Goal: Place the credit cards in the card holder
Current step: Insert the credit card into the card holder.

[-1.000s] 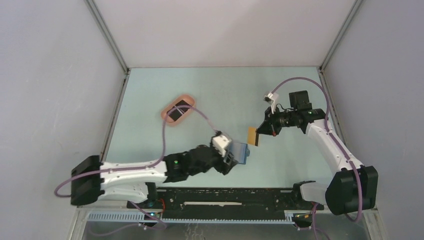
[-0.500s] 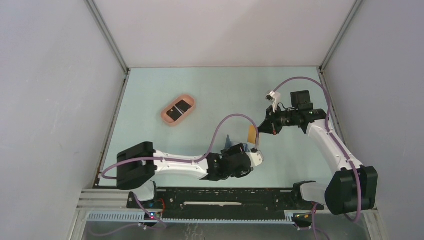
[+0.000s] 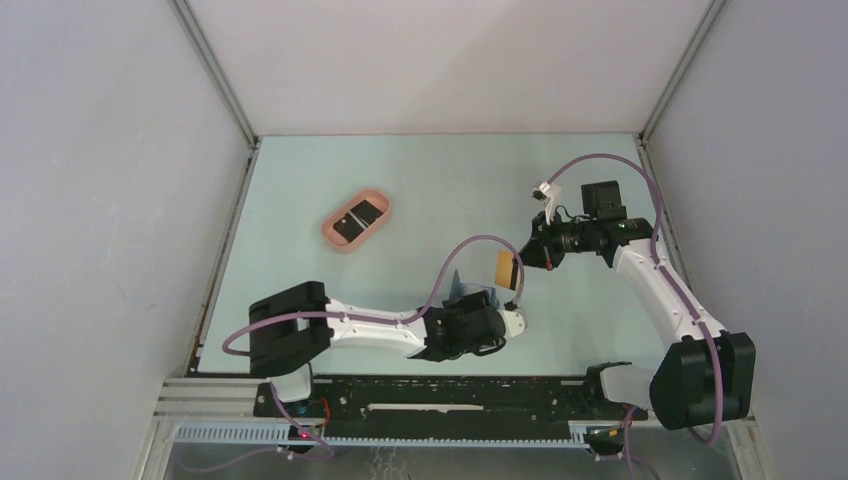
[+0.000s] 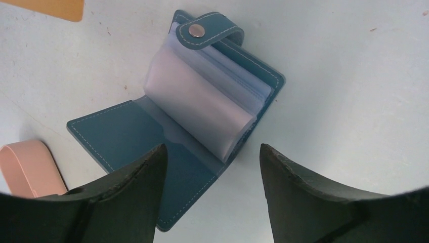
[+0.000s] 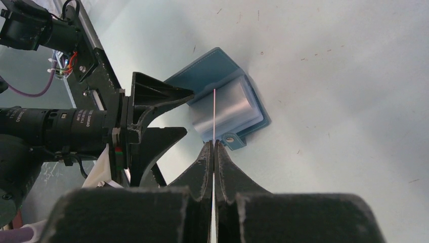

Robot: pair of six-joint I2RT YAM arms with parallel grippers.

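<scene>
The blue card holder (image 4: 202, 101) lies open on the table, its clear pockets fanned up and its snap tab pointing away. My left gripper (image 4: 212, 152) hovers open just over its near edge, touching nothing. In the top view the holder (image 3: 457, 287) peeks out beside the left gripper (image 3: 478, 312). My right gripper (image 3: 520, 266) is shut on an orange-tan credit card (image 3: 505, 268), which hangs just above the holder. In the right wrist view this card (image 5: 214, 114) shows edge-on as a thin line over the holder (image 5: 230, 109). Black credit cards (image 3: 354, 221) lie in the tray.
A pink oval tray (image 3: 378, 205) sits at the back left of the table. The left arm's purple cable (image 3: 470, 243) arcs over the middle. Grey side walls close in the table. The black mounting rail (image 3: 440, 395) runs along the near edge.
The left arm has swung round and stretched low across the front. The card holder, earlier well below its fingertips, still lies open on the table. The right gripper and its card barely moved.
</scene>
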